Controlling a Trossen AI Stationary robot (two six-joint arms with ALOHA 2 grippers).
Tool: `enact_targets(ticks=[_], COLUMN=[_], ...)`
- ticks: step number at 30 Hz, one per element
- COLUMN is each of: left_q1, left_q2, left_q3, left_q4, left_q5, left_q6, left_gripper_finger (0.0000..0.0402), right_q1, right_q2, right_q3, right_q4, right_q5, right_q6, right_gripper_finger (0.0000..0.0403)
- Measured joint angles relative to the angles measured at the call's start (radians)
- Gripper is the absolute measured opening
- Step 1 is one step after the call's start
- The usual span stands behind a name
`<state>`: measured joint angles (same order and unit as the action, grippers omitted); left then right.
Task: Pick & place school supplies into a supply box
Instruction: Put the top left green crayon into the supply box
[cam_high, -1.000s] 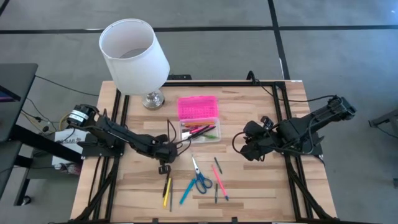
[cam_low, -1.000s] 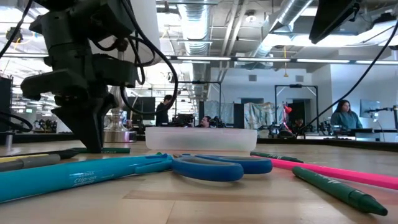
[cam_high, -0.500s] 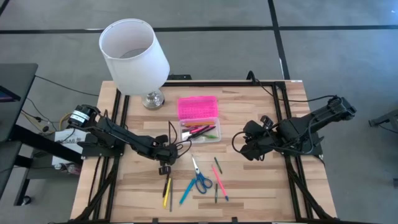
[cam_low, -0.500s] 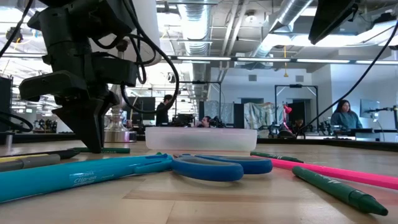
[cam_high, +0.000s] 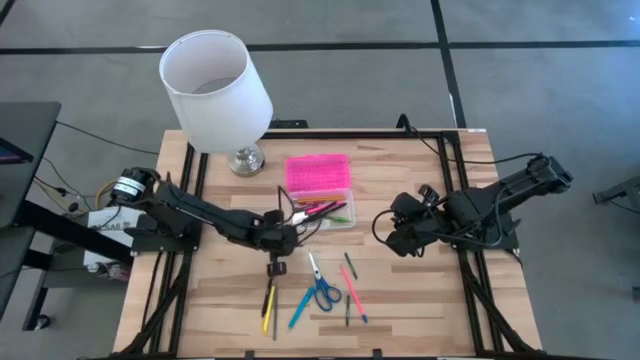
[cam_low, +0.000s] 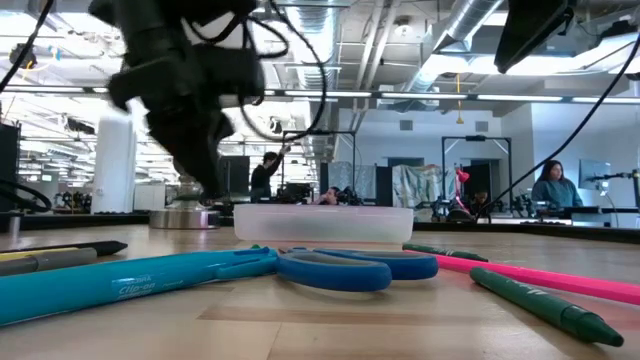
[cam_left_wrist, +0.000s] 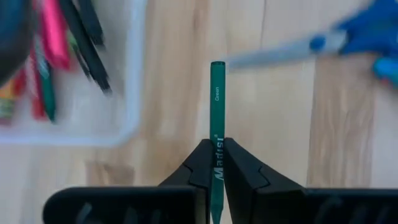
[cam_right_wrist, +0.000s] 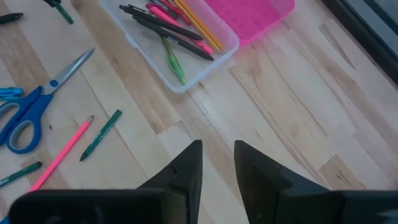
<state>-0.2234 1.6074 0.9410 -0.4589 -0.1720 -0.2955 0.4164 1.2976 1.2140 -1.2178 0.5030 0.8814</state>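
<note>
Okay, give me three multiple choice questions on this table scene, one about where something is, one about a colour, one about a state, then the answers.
1. Where do the scissors lie?
A. inside the clear box
B. on the bare table, on the near side of the box
C. under the lamp

2. What colour is the lid beside the clear box?
A. pink
B. yellow
C. black

3. What is the left hand doing?
A. open over the lamp
B. shut on nothing
C. shut on a green pencil

Answers: 1 B, the overhead view shows them on the wood apart from the box. 2 A, it is bright pink. 3 C, the wrist view shows the fingers clamped on the pencil.
</note>
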Motion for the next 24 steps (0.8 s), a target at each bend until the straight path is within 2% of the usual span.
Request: enact_targets(ticks=[6,14,19,24], left_q1=[0.124,0.318,0.388,0.411], left_q2=[0.000,-0.001,-0.002,-0.002], left_q3=[0.033,0.033,0.033,0.033], left_q4=[0.019,0.099,0.129,0.138], left_q5=[-0.037,-0.016,0.019,0.063], left_q6=[0.005,0.066,0.076,0.076], left_gripper_finger=[0.0019,0.0020,0.0025,0.0031], right_q1=[0.000,0.000,0.000,0.000], right_q2=[0.000,0.000,0.000,0.000], right_q3=[0.000,0.000,0.000,0.000], right_q4=[0.025,0.056,0.076,0.081], right_q5=[0.004,0.024,0.024,0.023], right_q6=[0.000,0.001,0.001,0.001], right_gripper_finger=[0.0087,0.0087,0.0087,0.0087])
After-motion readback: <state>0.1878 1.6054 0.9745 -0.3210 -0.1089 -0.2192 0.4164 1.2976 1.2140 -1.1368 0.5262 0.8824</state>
